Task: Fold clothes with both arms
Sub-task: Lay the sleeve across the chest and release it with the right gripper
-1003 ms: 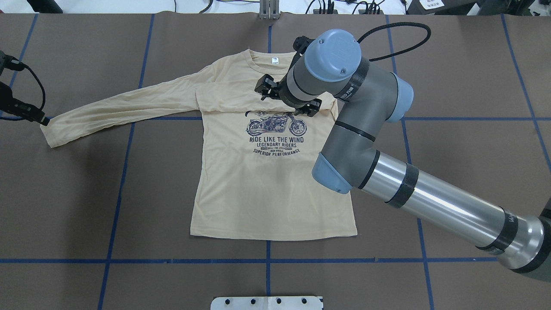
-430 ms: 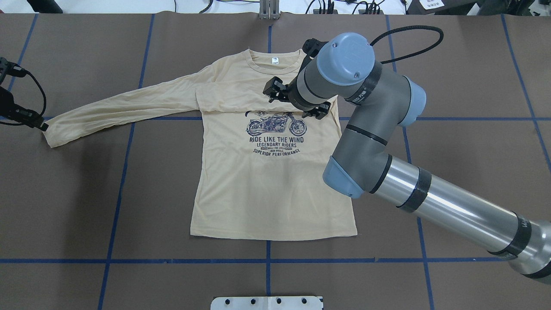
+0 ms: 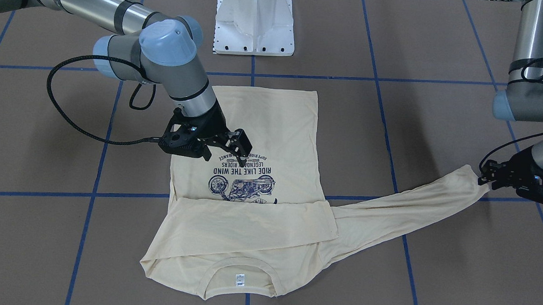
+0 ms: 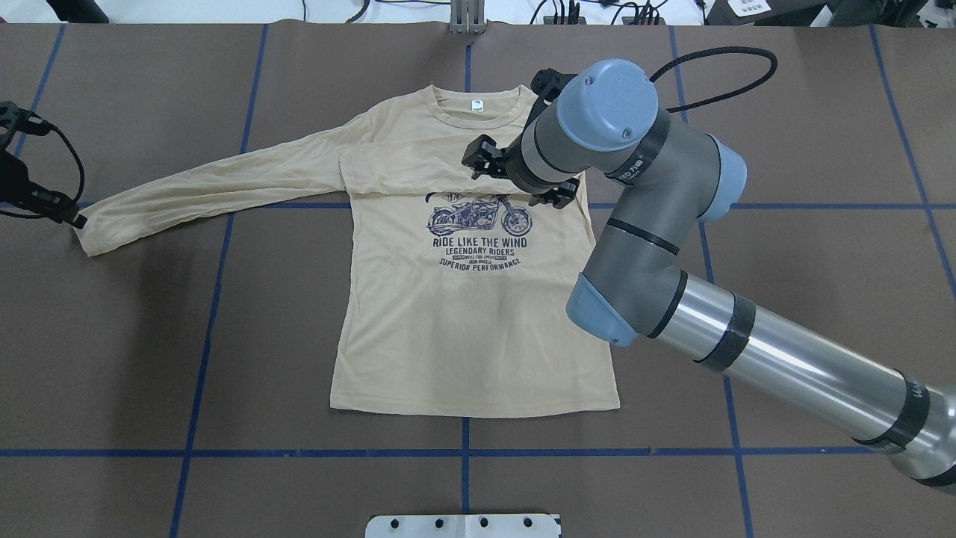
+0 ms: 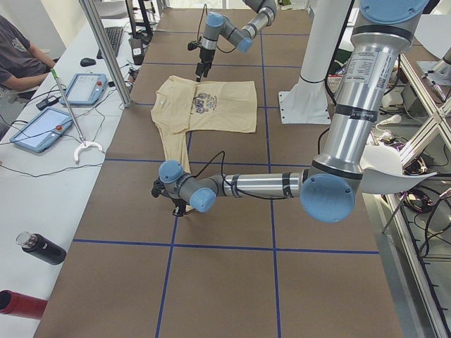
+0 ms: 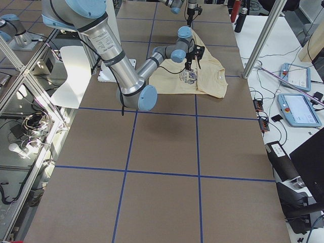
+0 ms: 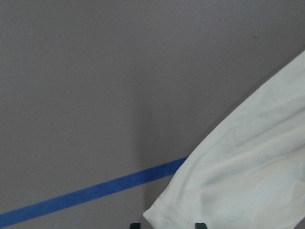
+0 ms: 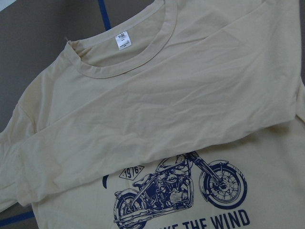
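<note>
Cuff of the long sleeve lies at the far left of the brown table, just where it was a second ago. We see the left gripper right at it. In the wrist view its two tips stand apart with the corner of the cuff between them, so it is open and not pinching the cloth.

Next comes the T-shirt. It lies flat in the middle of the table, front up, with the neck label on the side far from the robot. The other sleeve is folded across the chest, just above the motorcycle print. We see that the shirt has not moved at all.

On the right, the right gripper hangs over the shirt near that print. Its fingers are spread wide and hold nothing. One thing has changed: the right arm has slid a little to the right, so we now see more of the folded sleeve.
</note>
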Controlling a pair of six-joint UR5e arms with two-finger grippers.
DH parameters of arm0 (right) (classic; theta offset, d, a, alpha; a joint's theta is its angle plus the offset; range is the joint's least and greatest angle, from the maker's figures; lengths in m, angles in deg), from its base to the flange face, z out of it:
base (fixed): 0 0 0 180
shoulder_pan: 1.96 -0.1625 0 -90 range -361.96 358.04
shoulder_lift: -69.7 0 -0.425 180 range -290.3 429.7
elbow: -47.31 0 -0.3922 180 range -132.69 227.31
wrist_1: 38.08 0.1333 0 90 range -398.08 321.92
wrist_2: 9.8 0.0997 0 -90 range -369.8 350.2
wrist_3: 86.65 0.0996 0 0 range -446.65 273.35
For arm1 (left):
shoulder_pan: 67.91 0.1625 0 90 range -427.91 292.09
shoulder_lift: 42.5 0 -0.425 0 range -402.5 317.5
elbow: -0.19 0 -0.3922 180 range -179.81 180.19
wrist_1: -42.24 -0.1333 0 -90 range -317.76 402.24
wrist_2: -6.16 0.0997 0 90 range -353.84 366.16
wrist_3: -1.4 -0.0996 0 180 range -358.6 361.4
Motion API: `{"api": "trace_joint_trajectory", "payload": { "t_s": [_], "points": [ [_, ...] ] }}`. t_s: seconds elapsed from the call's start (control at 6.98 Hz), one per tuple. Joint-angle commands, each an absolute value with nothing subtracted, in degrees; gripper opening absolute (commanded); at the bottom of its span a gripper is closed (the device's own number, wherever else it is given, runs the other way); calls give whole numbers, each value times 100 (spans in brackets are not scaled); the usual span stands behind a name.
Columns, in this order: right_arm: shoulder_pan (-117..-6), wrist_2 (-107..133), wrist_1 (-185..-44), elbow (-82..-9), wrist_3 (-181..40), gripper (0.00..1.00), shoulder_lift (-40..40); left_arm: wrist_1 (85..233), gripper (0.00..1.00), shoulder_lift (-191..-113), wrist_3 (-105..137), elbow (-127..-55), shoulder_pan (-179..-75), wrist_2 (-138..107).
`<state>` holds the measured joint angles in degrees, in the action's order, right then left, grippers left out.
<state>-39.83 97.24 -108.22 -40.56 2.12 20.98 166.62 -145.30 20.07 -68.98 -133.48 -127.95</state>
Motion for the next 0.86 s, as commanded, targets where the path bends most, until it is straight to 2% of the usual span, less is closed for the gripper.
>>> {"api": "trace_joint_trajectory", "payload": {
  "t_s": [0.0,0.29,0.43,0.57,0.72],
  "points": [
    [-3984,9717,-10822,-4067,212,100,2092,16660,47,-14611,1994,-6784,-13330,-12788],
    [-3984,9699,-10822,-4094,212,100,2092,16660,35,-14621,1994,-6766,-13304,-12779],
    [-3984,9699,-10822,-4102,212,100,2092,16660,7,-14621,1986,-6774,-13304,-12779],
    [-3992,9699,-10822,-4102,212,100,2083,16660,0,-14638,1977,-6801,-13304,-12788],
    [-4062,9751,-10796,-4224,203,100,1970,16617,0,-14760,2011,-6949,-13304,-12918]
  ]
}}
